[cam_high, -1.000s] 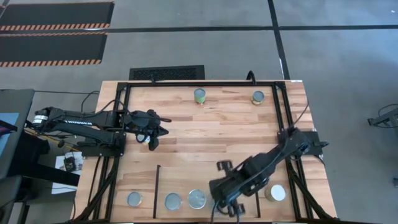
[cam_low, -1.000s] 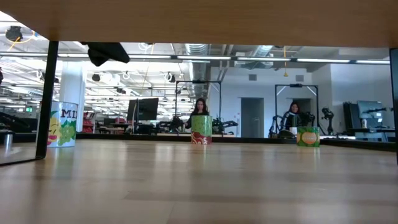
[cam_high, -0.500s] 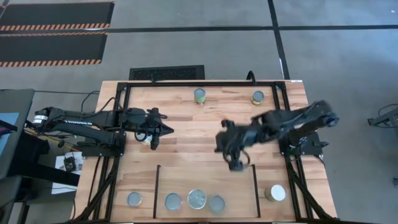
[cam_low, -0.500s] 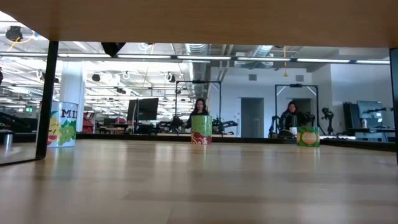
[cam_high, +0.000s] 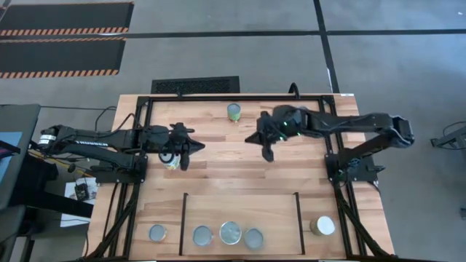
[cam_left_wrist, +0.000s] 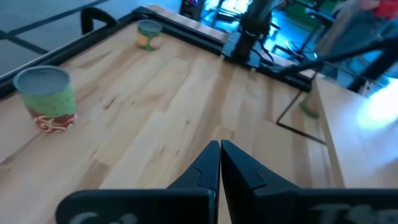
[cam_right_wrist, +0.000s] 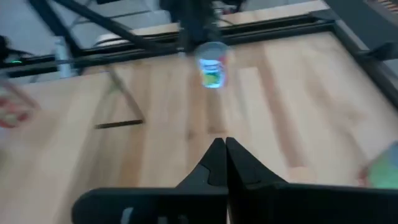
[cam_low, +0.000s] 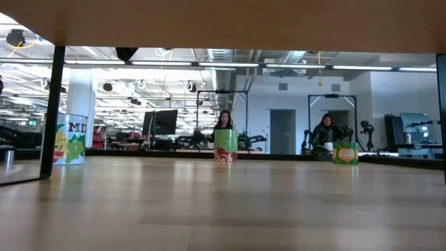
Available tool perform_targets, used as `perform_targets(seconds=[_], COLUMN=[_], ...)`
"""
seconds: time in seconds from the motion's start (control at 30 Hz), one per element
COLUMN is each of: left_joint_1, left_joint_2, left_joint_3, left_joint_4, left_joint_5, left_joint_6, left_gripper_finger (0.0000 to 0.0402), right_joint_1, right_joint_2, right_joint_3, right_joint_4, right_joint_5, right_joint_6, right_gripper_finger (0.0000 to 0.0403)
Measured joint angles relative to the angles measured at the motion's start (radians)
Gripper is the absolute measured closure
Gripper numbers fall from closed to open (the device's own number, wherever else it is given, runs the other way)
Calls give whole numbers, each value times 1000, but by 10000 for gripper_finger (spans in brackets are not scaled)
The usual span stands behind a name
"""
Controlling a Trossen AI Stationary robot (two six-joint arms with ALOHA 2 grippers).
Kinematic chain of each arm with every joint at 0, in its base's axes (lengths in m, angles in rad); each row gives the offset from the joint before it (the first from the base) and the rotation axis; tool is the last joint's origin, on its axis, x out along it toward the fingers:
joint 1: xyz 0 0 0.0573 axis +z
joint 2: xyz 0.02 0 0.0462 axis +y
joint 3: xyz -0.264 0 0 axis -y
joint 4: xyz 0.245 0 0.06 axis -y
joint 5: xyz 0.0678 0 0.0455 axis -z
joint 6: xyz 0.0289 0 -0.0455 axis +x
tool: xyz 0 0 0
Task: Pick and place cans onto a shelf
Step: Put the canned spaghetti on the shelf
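Three cans (cam_high: 230,233) stand side by side on the shelf (cam_high: 277,218), between its two black bars at the near edge. One can (cam_high: 156,233) stands left of the bars and a white-topped can (cam_high: 322,225) right of them. A green can with a red label (cam_high: 233,111) stands at the far edge. My right gripper (cam_high: 266,154) is shut and empty, above the far middle of the table. My right arm hides the far right can from above; that can shows in the low view (cam_low: 345,152). My left gripper (cam_high: 183,161) is shut and empty beside a can (cam_high: 171,162) at the table's left.
A black metal frame (cam_high: 218,97) runs around the table's edges. Bare wood (cam_high: 233,182) lies between the arms and the shelf. In the low view people sit in the room beyond the table.
My right gripper has risen from the shelf at the near edge and swung toward the far edge, over the middle of the table. A can now stands on the shelf where it was. My left gripper has shifted a little toward the table's right.
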Motion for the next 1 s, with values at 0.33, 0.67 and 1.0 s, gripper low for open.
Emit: perform_targets(seconds=[0.33, 0.67, 1.0], left_joint_1=[0, 0, 0], left_joint_2=[38, 40, 40], left_joint_3=[0, 0, 0], left_joint_4=[7, -4, -8], left_joint_5=[-95, -164, -165], left_joint_6=[-82, -103, -101], left_gripper_finger=[401, 401, 401], right_joint_1=[-190, -260, -256], right_joint_2=[152, 338, 550], right_joint_3=[0, 88, 262], right_joint_4=[-2, 27, -29], right_joint_5=[-22, 85, 218], right_joint_6=[-4, 11, -232], right_gripper_finger=[397, 338, 173])
